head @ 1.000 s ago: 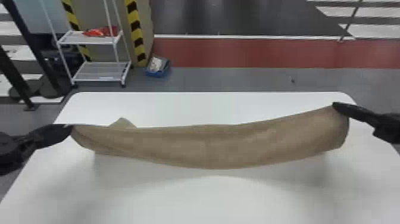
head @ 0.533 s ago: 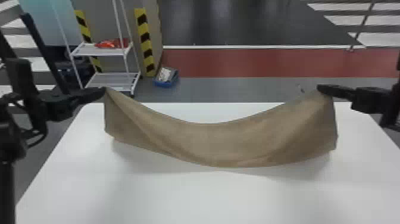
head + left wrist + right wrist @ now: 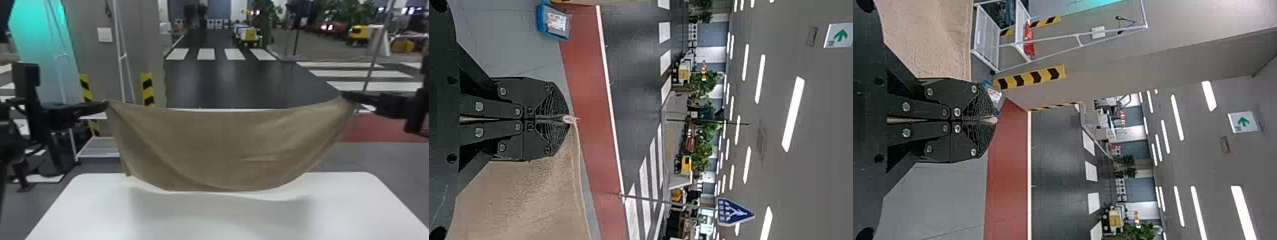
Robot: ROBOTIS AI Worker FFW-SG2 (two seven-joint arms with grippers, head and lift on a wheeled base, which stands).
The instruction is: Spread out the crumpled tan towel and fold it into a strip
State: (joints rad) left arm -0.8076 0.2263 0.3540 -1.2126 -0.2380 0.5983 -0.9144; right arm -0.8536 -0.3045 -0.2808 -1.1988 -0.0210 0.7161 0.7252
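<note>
The tan towel [image 3: 223, 150] hangs stretched between both grippers above the white table [image 3: 217, 220], its top edge sagging in the middle and its lower edge curved near the far part of the tabletop. At its upper left corner is my left gripper [image 3: 107, 103]; at the upper right corner, my right gripper [image 3: 344, 95]. In the left wrist view the left gripper [image 3: 568, 119] is shut on a corner, with the towel [image 3: 529, 200] draping beside it. The right gripper [image 3: 995, 120] is likewise shut on a corner in the right wrist view, where the towel [image 3: 933, 40] also hangs.
Behind the table stand a white wire rack [image 3: 99, 146] at the left and a pillar with striped yellow-black guards [image 3: 147, 89]. A blue bin [image 3: 553, 21] lies on the floor. The table's far edge runs below the raised towel.
Both grippers have risen, lifting the towel from low over the table into a tall hanging sheet. The head view has tilted up, bringing the road and plants behind into sight.
</note>
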